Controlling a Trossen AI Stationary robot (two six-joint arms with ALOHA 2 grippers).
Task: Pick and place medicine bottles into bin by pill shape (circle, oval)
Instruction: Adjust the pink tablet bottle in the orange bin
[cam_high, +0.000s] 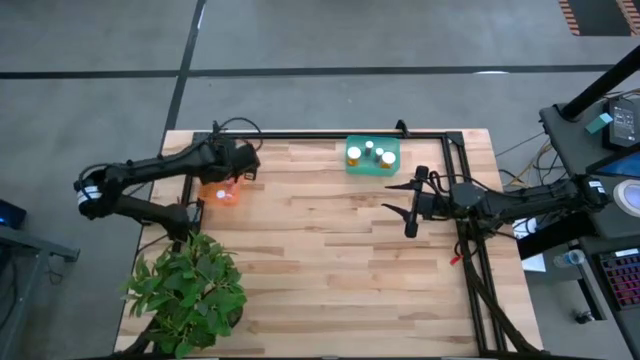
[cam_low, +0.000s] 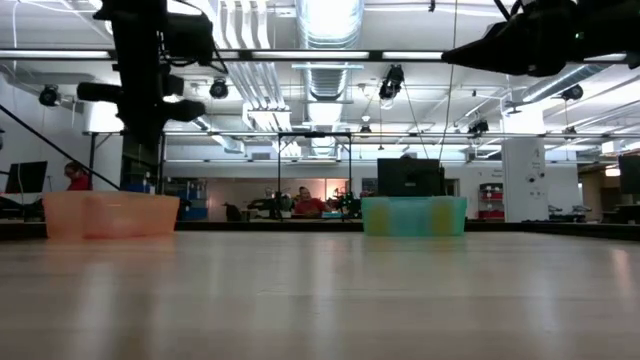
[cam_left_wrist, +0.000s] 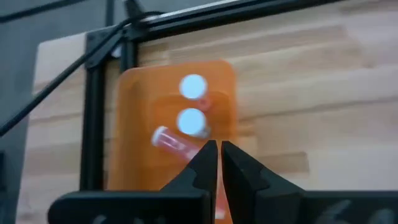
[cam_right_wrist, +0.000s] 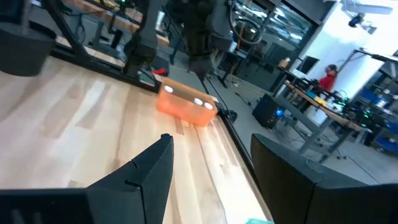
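Butcher-block table (cam_high: 320, 250) under workshop lights: the left gripper (cam_left_wrist: 217, 155) hovers over the orange bin (cam_high: 222, 192) at about ten o'clock on the tabletop, its fingers drawn nearly together with only a thin slit between them and nothing held. Inside that bin, the left wrist view shows two medicine bottles standing with white caps (cam_left_wrist: 193, 86) up and a third bottle (cam_left_wrist: 171, 140) lying on its side. At twelve o'clock, the green bin (cam_high: 372, 156) holds four more capped bottles (cam_high: 388, 158). The right gripper (cam_high: 412, 203) waits above bare wood at about three o'clock, fingers half open and empty. A potted plant (cam_high: 188, 288) sits at eight o'clock.
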